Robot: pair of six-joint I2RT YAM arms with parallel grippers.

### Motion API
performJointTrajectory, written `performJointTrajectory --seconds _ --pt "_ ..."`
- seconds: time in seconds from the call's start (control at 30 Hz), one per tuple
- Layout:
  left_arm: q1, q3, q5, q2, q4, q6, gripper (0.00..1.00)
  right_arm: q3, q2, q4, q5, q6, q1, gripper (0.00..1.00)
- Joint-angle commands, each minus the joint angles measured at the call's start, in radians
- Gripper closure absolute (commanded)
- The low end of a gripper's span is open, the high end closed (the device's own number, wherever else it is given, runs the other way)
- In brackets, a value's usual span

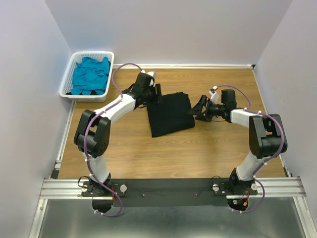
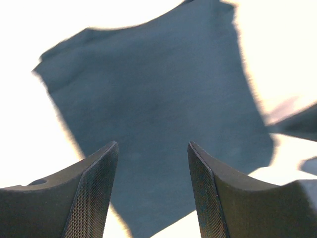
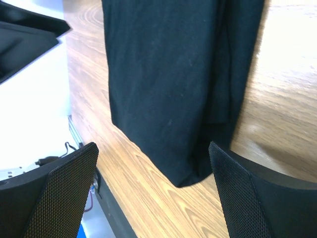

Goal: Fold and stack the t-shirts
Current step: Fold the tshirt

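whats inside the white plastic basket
A crumpled teal-blue cloth t-shirt fills the white slotted plastic basket. It covers the basket floor, but something black underneath shows at its edges.

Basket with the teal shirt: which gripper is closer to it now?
Left. The left gripper is at the black shirt's far left corner, right of the basket; the right gripper is beyond the shirt's right edge.
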Motion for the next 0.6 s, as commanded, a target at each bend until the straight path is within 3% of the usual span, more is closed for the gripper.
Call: performJointTrajectory --seconds 0.0,0.3,0.57 --pt "-0.054 0.094 0.001 0.033 -0.009 0.003 0.34 -0.015 0.039 0.083 -0.034 0.057 0.013 0.0" --pt "-0.101 0.177 0.058 0.23 0.06 -0.028 0.36 0.029 0.117 0.115 -0.118 0.086 0.033 0.0" --pt "-0.128 0.177 0.061 0.309 0.072 -0.029 0.37 0.049 0.117 0.126 -0.166 0.083 0.046 0.0"
